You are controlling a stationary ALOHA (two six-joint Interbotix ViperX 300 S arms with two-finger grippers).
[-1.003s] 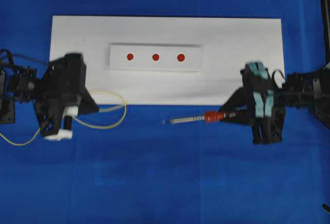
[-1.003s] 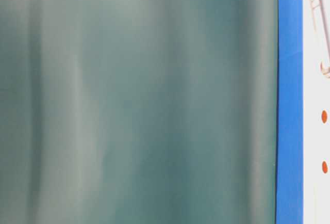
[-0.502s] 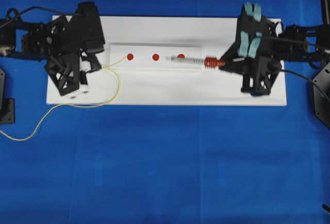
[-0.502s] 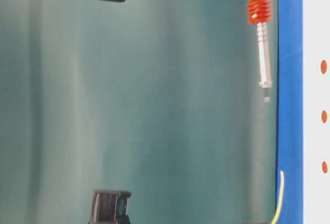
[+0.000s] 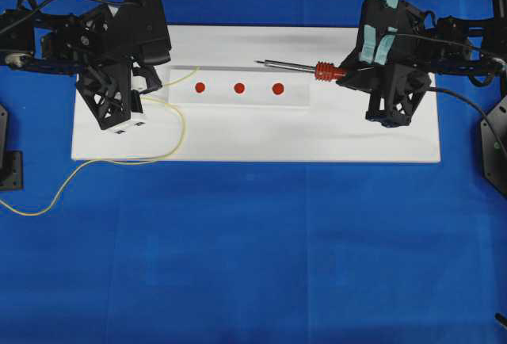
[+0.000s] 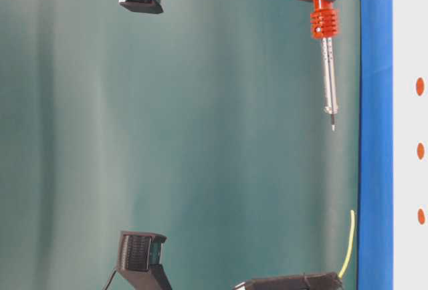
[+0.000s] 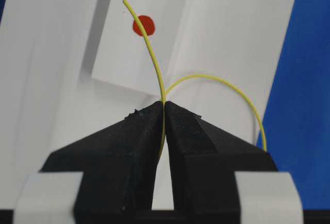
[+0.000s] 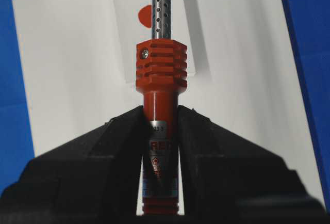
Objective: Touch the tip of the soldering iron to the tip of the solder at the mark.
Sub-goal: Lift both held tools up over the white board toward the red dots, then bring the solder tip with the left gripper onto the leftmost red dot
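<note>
My right gripper [image 5: 342,76] is shut on the soldering iron [image 5: 305,68], held level above the white board [image 5: 372,134] with its silver shaft pointing left; its tip is above and left of the right red mark [image 5: 278,89]. In the right wrist view the red collar [image 8: 160,66] sits just beyond the jaws. My left gripper [image 5: 149,84] is shut on the yellow solder [image 5: 179,78]. In the left wrist view the solder [image 7: 152,53] rises from the jaws and its free end lies just left of the left red mark [image 7: 144,26]. The two tips are apart.
Three red marks [image 5: 238,88] sit in a row on a raised white strip [image 5: 293,98] on the board. The solder loops over the board [image 5: 181,126] and trails off onto the blue cloth [image 5: 47,197] at the left. A black cord runs off the right arm.
Both arms have moved back. The iron has moved back, away from the right mark toward the board's far edge. The solder's free end has lifted a little.
</note>
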